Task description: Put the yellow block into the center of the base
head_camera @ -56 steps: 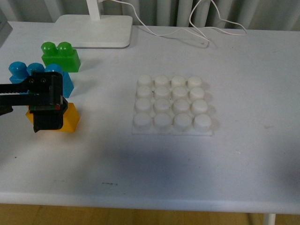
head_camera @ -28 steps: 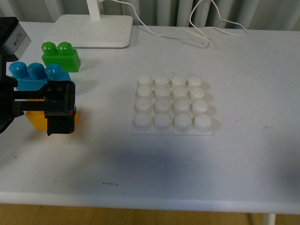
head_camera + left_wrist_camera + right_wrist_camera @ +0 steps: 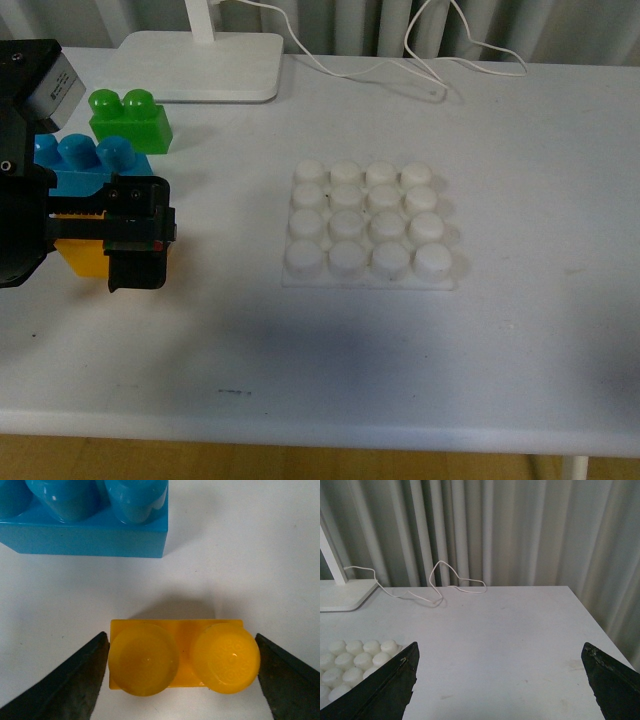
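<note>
Front view, nearest first. The white table is bare along the lower part of the frame.

At the left edge, mid-height, the left gripper hangs over the yellow block, which rests on the table. Only the block's near left corner shows past the black fingers.

In the left wrist view the left gripper has its jaws parted. One finger stands at each short end of the yellow block, tips close against it. The block lies flat with both studs up. Whether the pads press on it cannot be told.

The base lies flat at frame centre, well apart from the block. All sixteen studs are uncovered.

The blue brick sits just behind the block, close but apart in the wrist view. The green brick is further back, upper left.

At the top left stands the lamp foot, with a white cable running along the top edge.

In the right wrist view the right gripper is released, jaws wide with nothing between them. It sits above the table, with the base at lower left and a curtain behind.
</note>
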Motion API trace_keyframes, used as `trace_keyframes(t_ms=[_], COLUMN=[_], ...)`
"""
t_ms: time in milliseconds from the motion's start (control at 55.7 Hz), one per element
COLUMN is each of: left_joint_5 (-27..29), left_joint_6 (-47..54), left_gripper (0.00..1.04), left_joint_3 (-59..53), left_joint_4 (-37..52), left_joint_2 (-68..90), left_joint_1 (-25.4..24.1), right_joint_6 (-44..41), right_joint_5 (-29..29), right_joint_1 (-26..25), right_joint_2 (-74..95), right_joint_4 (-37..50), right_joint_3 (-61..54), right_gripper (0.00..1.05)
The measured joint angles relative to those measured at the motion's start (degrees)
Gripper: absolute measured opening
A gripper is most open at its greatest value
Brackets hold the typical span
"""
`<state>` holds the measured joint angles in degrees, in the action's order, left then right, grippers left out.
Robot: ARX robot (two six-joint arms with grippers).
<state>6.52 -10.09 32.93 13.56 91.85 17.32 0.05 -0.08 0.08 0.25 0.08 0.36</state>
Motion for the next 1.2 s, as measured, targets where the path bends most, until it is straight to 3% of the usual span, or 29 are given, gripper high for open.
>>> trace_keyframes(t_ms=[72, 144, 413, 754, 1203], left_joint_5=[0.13, 0.22, -0.74, -4.2, -3.65], left_joint_6=[0.0, 0.0, -0.09, -3.78, -12.68], left_gripper=[0.71, 0.66, 0.66, 0.66, 0.66], left_joint_3=[0.0, 0.02, -0.02, -0.04, 14.6], left_joint_4=[0.04, 0.26, -0.2, -8.79, -14.78], left_joint_2=[0.15, 0.22, -0.39, -8.85, -3.32], left_joint_1=[0.11, 0.15, 0.0, 0.13, 7.21], right_joint_6=[0.0, 0.0, 0.0, 0.0, 0.0], right_joint_5=[0.0, 0.0, 0.0, 0.0, 0.0], right_joint_1=[0.0, 0.0, 0.0, 0.0, 0.0], right_joint_2=[0.0, 0.0, 0.0, 0.0, 0.0], right_joint_4=[0.0, 0.0, 0.0, 0.02, 0.0], right_joint_3=[0.0, 0.0, 0.0, 0.0, 0.0], right_gripper=[0.95, 0.95, 0.95, 0.95, 0.95])
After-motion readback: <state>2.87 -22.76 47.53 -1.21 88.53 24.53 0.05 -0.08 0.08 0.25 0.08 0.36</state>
